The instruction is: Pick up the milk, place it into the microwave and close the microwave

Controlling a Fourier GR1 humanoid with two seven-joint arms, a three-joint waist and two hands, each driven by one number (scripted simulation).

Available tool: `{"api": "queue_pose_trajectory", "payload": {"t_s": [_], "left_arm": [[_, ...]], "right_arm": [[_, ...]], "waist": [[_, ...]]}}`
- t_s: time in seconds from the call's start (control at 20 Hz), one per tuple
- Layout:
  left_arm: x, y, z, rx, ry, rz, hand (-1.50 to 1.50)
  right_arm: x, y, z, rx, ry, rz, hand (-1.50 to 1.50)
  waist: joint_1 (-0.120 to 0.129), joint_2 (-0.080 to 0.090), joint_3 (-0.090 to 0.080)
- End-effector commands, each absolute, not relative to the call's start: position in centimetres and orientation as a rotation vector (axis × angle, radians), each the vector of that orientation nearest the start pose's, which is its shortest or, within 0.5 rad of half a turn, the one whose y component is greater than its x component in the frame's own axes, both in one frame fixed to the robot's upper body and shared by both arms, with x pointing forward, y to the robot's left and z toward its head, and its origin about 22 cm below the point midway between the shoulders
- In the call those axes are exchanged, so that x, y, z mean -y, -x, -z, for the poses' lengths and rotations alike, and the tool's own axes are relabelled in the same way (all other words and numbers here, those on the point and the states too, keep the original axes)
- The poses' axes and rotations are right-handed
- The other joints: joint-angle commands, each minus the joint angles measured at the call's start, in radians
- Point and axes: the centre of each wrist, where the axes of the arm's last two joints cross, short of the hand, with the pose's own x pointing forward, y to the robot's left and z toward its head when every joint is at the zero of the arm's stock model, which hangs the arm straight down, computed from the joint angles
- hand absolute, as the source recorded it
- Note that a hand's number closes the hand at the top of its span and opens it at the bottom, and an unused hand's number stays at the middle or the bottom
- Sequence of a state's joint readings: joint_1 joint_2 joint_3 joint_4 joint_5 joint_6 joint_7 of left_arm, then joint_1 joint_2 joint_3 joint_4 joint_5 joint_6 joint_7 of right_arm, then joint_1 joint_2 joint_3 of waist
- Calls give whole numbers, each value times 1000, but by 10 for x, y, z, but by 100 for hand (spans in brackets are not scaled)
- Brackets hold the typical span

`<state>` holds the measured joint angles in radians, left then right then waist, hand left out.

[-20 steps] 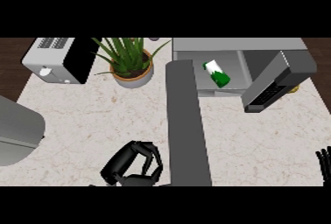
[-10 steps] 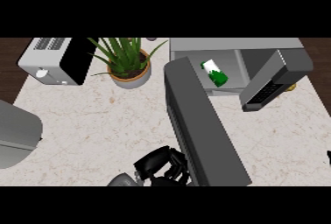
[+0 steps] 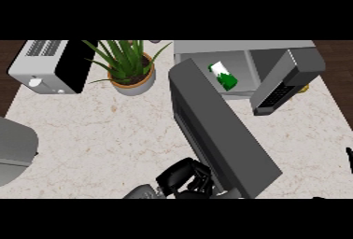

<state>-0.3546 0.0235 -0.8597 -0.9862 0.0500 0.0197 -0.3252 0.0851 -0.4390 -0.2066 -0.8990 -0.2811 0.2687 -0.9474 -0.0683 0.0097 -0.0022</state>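
the milk [image 3: 222, 76] lies inside the microwave [image 3: 238, 46] at one o'clock, door [image 3: 217, 130] open. my left hand [image 3: 183, 177] at six o'clock has curled fingers by the door's edge; whether they hold it i cannot tell.

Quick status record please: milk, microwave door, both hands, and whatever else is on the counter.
milk: white and green carton, lying inside the microwave cavity
microwave door: long dark panel, open, angled out over the counter
left hand, fingers curled, against the door's near end
right hand: only a dark sliver at the right edge; state cannot be told
other items: toaster at back left, potted plant beside it
remaining step: door not yet closed
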Motion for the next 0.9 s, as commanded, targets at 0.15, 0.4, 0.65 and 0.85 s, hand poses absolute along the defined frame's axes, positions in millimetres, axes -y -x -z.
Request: {"api": "queue_pose_trajectory", "payload": {"t_s": [0.15,0.4,0.65,0.85], "left_arm": [[-21,-214,61,1541,575,874,-150],[-14,-222,53,1569,527,832,150],[-5,-246,28,1617,477,799,150],[2,-266,6,1722,430,760,150]], "right_arm": [[414,-182,74,2000,53,30,-150],[412,-183,69,2001,8,13,-150],[405,-202,53,2019,-50,-43,-150],[403,-212,40,2014,-86,-102,-150]], "waist": [[-54,5,-4],[-96,14,-4],[-132,20,-5],[-170,25,-6]]}}
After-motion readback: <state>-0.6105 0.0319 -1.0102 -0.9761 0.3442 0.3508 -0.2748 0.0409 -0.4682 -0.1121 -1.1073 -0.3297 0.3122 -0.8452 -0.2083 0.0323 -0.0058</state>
